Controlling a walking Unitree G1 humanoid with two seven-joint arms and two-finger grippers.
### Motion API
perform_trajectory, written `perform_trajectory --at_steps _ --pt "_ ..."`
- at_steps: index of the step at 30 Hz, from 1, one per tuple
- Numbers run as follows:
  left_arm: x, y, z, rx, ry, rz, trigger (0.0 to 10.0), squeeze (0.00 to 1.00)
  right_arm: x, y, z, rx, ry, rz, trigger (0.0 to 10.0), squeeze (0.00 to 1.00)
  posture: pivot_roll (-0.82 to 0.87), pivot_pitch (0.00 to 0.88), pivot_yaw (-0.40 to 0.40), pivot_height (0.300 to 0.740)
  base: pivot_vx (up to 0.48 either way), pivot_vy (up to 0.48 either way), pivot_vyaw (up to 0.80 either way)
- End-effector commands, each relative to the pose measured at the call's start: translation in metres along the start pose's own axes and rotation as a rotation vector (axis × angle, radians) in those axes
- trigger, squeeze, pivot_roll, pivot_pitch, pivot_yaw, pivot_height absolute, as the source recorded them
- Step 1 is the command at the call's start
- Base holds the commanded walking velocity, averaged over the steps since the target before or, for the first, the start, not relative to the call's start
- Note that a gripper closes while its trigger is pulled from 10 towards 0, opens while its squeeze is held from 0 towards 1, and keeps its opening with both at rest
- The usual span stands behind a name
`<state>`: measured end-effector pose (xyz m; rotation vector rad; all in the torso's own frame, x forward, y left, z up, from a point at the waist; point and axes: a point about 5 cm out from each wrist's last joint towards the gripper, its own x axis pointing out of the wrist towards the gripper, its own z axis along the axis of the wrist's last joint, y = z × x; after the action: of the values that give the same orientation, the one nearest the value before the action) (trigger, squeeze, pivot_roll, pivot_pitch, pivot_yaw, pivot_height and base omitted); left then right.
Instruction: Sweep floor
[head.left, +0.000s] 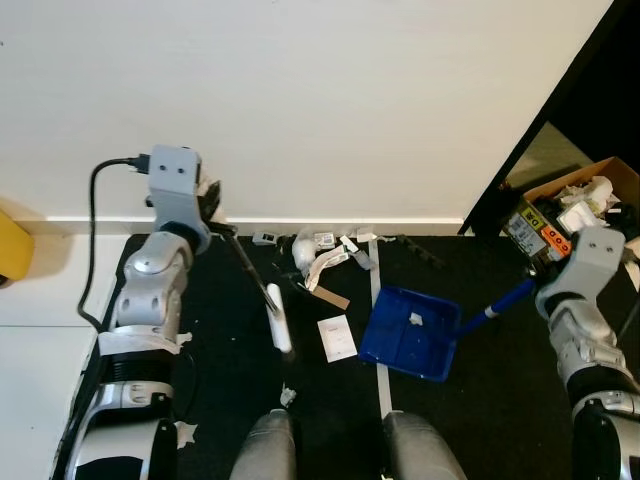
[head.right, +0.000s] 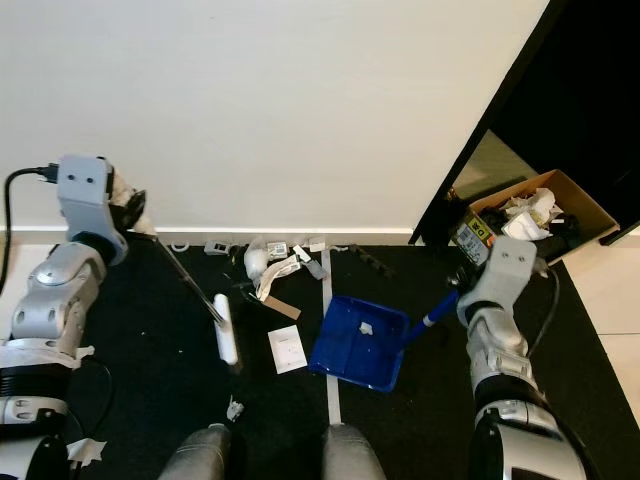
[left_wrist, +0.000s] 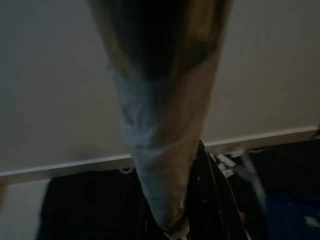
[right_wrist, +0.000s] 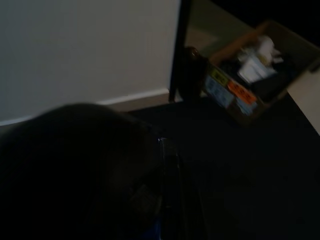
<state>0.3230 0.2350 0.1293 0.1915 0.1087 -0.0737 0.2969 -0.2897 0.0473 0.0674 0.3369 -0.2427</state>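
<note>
**One brush, one dustpan, a heap of scraps by the wall**

Two tools are at work on the black floor (head.left: 480, 420). The left gripper (head.left: 212, 212) is raised near the white wall (head.left: 330, 100) and closed around the thin dark handle of one brush (head.left: 279, 318), whose white, rounded head rests on the floor just in front of the robot's feet. The right gripper (head.left: 540, 283) is hidden behind its own wrist, so how far its fingers are parted cannot be told; the blue handle of one dustpan (head.left: 412, 332) runs up to it. The dustpan is glossy blue plastic, square and shallow, lying flat with one small white scrap inside.

Along the baseboard sits a loose pile of litter (head.left: 325, 255): crumpled white paper, grey bits, a brown strip. One flat white card (head.left: 337, 337) lies between brush head and dustpan; its print is too small to read. One open cardboard box (head.left: 575, 205) stuffed with rubbish stands at the right, bearing yellow and orange labels that are illegible.
</note>
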Motion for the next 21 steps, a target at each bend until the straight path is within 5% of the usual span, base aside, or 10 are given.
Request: perform_trajectory --at_steps 1,5,8,11,21 --pt "-0.003 0.02 0.009 0.1 -0.026 0.048 10.0 0.0 0.003 -0.001 0.012 -0.027 -0.013 0.037 10.0 0.0 0.05 0.044 -0.016 0.74 0.0 0.0 0.0" --pt "-0.005 0.026 0.01 0.16 -0.014 0.017 10.0 0.0 0.006 0.003 0.018 -0.058 -0.013 0.097 10.0 0.0 0.05 0.044 -0.018 0.74 0.0 0.0 0.0" --pt "-0.009 0.028 0.003 0.287 0.041 -0.069 10.0 0.0 0.008 0.014 0.021 -0.126 0.011 0.193 10.0 0.0 0.05 0.046 -0.021 0.74 0.0 0.0 0.0" --pt "-0.01 0.027 -0.002 0.302 0.068 -0.098 10.0 0.0 0.008 0.018 0.02 -0.159 0.018 0.224 10.0 0.0 0.05 0.045 -0.02 0.74 0.0 0.0 0.0" --pt "-0.019 -0.01 -0.051 0.328 0.196 -0.276 10.0 0.0 0.005 0.036 0.006 -0.355 0.071 0.368 10.0 0.0 0.04 0.069 -0.035 0.74 0.0 0.0 0.0"
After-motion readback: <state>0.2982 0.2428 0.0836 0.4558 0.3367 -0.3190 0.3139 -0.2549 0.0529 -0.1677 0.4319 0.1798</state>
